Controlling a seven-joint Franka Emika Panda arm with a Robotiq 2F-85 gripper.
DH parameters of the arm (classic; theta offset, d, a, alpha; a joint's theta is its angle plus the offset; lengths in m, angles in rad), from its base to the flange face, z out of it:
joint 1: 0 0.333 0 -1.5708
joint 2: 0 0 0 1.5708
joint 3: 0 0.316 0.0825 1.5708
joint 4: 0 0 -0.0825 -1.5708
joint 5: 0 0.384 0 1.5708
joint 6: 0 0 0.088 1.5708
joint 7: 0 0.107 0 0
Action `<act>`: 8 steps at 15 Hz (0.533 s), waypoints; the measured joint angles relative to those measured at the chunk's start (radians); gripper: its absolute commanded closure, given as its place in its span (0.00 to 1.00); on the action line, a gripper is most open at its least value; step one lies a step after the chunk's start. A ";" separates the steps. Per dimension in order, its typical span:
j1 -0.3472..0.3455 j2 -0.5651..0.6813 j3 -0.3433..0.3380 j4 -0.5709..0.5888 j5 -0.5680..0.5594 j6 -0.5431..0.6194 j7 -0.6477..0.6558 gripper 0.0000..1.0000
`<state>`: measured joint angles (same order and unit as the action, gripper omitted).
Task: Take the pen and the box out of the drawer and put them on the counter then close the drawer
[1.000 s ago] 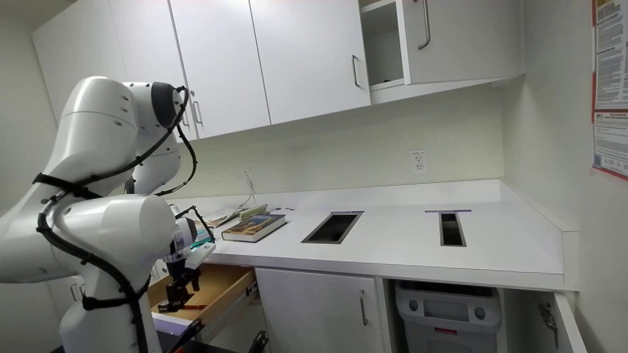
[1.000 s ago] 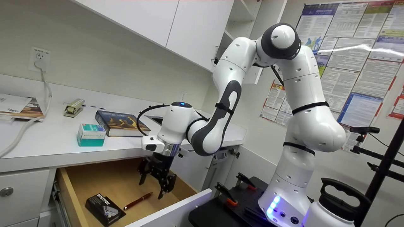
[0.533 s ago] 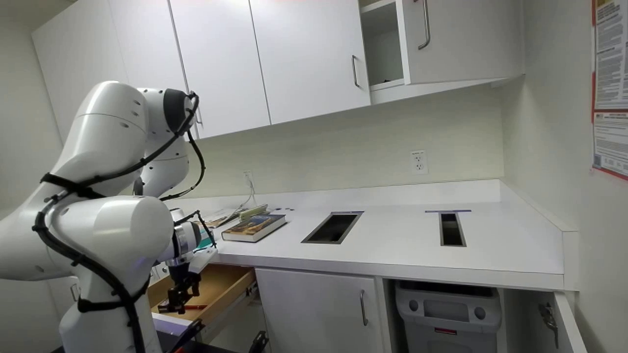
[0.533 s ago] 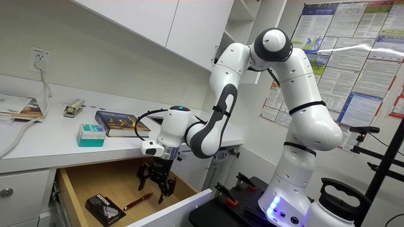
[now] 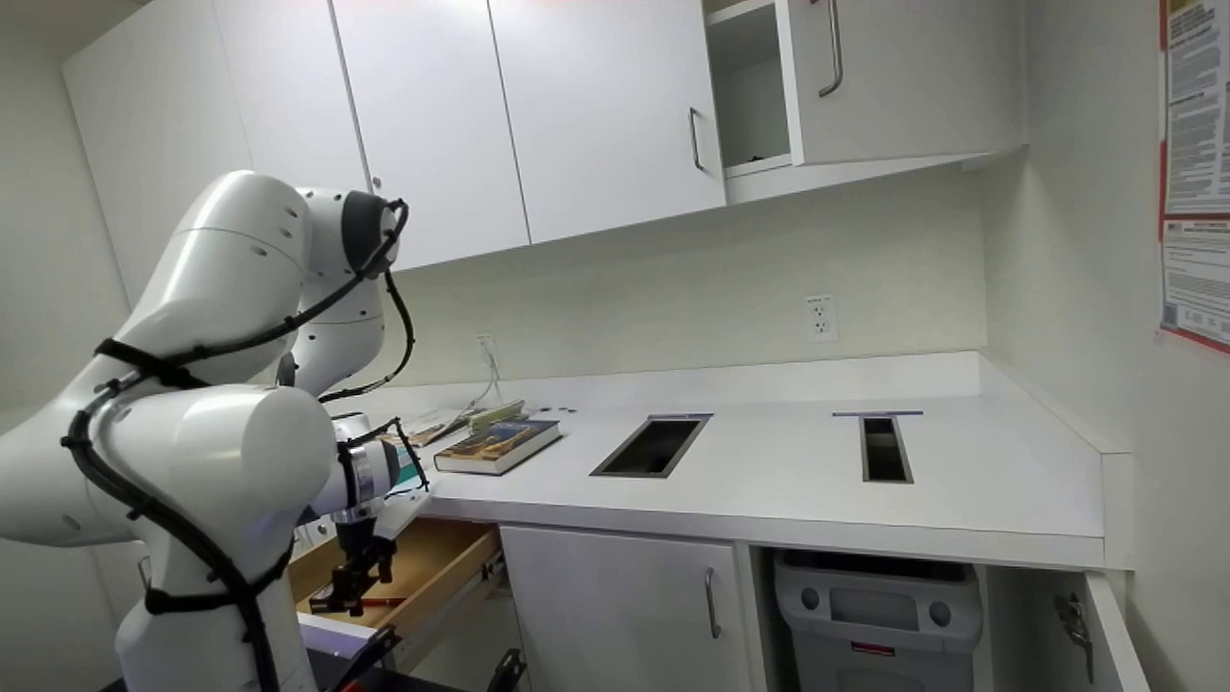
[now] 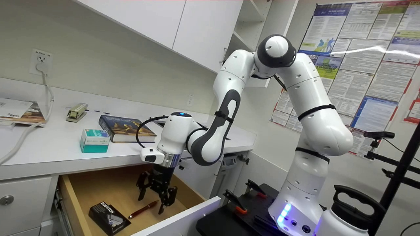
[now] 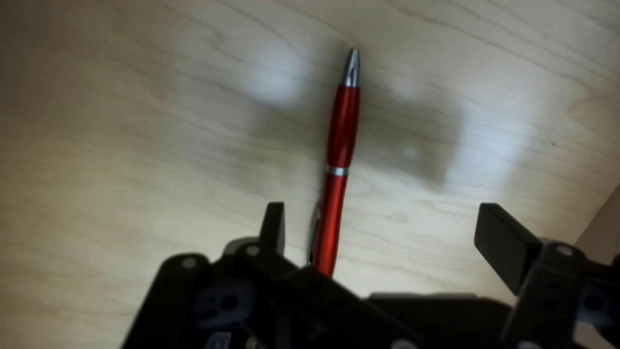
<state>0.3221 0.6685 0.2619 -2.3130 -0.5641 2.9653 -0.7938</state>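
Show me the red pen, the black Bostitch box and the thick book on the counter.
Red pen (image 7: 337,170): wrist view, on its silver band.
Black Bostitch box (image 6: 109,217): in an exterior view, on its printed upper face.
Thick book (image 6: 129,127): in an exterior view, on its cover.

Free room either side of the pen, black box near one end

The drawer is pulled out, with light wood inside. In it a red pen lies flat, one end near a black box. The table above is white.
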 measured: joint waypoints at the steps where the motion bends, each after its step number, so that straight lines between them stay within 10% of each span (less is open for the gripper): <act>1: -0.007 0.012 0.010 0.020 0.004 -0.023 -0.003 0.00; 7: -0.016 0.075 0.042 0.146 0.040 -0.173 -0.023 0.03; 8: -0.016 0.085 0.043 0.163 0.047 -0.189 -0.032 0.26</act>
<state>0.3062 0.7531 0.3053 -2.1497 -0.5171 2.7763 -0.8258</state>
